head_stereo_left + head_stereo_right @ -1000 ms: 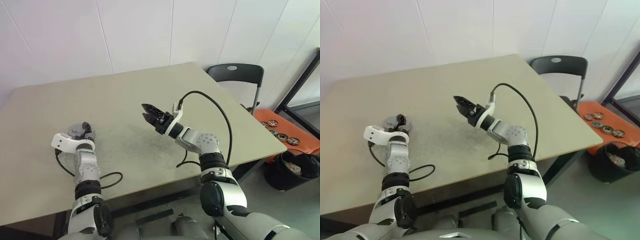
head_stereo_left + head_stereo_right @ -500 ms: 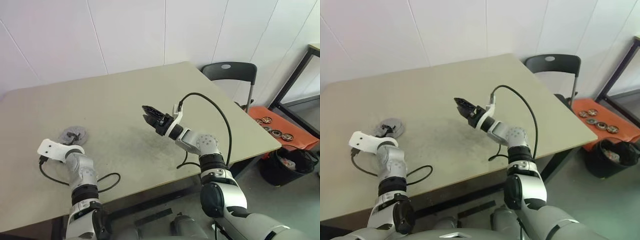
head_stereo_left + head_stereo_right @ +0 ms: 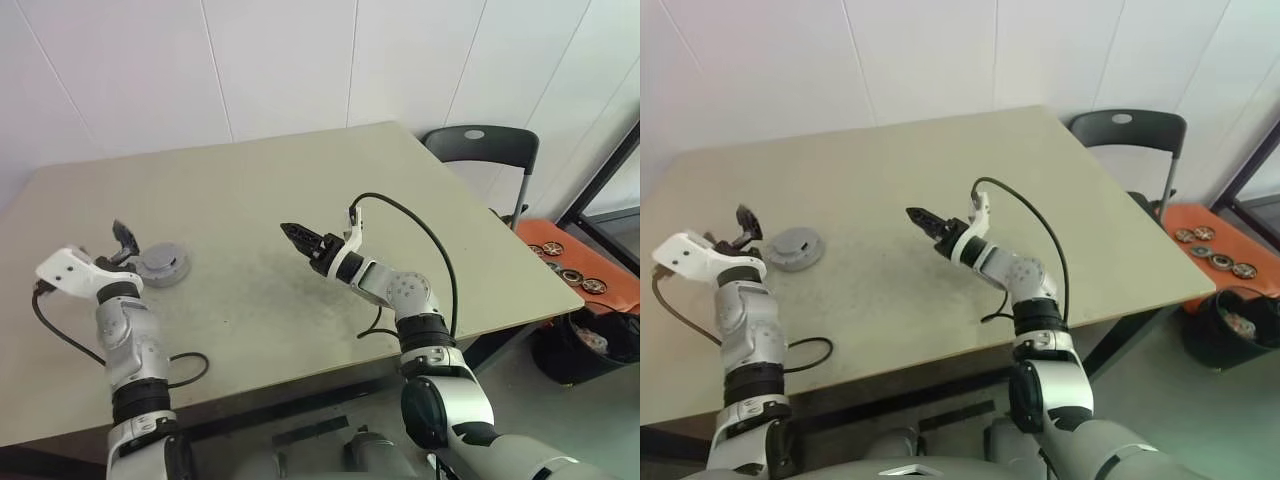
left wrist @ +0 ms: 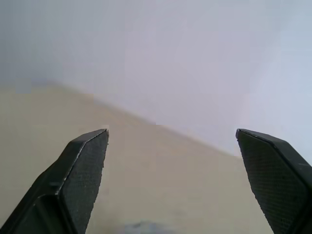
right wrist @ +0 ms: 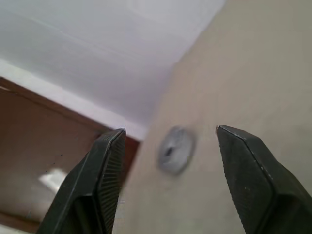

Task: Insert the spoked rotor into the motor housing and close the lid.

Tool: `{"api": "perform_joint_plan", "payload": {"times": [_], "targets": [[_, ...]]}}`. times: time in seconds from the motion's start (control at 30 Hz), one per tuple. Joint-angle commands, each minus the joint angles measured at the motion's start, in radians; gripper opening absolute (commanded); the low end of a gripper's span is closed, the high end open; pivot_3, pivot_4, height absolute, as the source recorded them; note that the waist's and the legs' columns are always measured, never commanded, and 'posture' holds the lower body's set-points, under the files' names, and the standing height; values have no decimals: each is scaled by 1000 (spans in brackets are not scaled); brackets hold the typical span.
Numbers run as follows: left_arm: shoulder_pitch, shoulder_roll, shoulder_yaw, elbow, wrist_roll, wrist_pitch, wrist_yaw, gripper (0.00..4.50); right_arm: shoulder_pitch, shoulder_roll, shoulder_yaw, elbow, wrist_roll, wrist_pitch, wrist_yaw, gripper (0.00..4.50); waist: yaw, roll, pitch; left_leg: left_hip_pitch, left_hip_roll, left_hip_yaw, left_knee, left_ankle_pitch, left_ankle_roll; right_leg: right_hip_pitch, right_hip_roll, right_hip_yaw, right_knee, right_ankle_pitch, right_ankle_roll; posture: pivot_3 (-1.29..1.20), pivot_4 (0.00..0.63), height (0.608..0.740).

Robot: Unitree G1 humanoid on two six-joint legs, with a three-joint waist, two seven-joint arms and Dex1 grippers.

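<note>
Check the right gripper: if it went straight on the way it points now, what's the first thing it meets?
Probably the lid: it sits between the open fingers in the right wrist view. The right gripper points across bare table toward it, with nothing between. Its height is unclear, so it could pass over the lid.

Black chair (image 3: 478, 148) beside table (image 3: 300, 200) (orange tray (image 3: 580, 268), seemingly)

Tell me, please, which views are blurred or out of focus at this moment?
Right wrist view: the lid is smeared and soft. Left wrist view: table and wall are hazy, the fingers sharp. Both eye views: fairly sharp.
</note>
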Motion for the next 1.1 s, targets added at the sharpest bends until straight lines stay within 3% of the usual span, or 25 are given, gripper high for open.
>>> {"api": "perform_joint_plan", "payload": {"times": [0.03,0.1,0.27,0.37,0.43,0.6,1.1], "targets": [[102,62,-129,-177,-55,45,-309,4469,36,-56,114,-126,-156,-165,25,3096,-2,0,0,0,0,0,0,0,0,0,0,0,0,0,0,0,0,740],[150,92,-170,-209,-44,67,-389,4469,67,-86,161,-164,-217,-237,47,3096,0,1,0,0,0,1,-1,0,0,-1,0,1,0,0,0,0,0,740],[227,131,-198,-253,-97,140,-537,4500,154,-156,272,-199,-381,-460,104,4487,-4,1,0,2,1,0,0,0,0,0,1,1,1,-2,-2,0,0,740],[297,150,-244,-313,-116,205,-616,4500,209,-217,359,-160,-576,-692,41,4487,-2,1,1,2,1,1,0,0,0,0,1,1,1,-3,-2,0,0,740],[322,152,-264,-349,-107,222,-631,4500,226,-232,375,-128,-613,-781,50,4487,-1,1,1,1,1,1,0,0,0,0,0,2,0,-2,-3,0,0,740],[340,120,-274,-389,-108,246,-615,4500,216,-264,360,-148,-483,-688,290,4487,1,1,1,2,1,1,1,0,0,1,0,2,1,-2,-3,0,0,740],[412,121,-314,-523,-78,298,-595,4500,181,-278,276,-118,-461,-681,297,4487,2,1,1,5,0,1,1,0,0,4,0,2,0,-3,-3,0,0,740]]}}
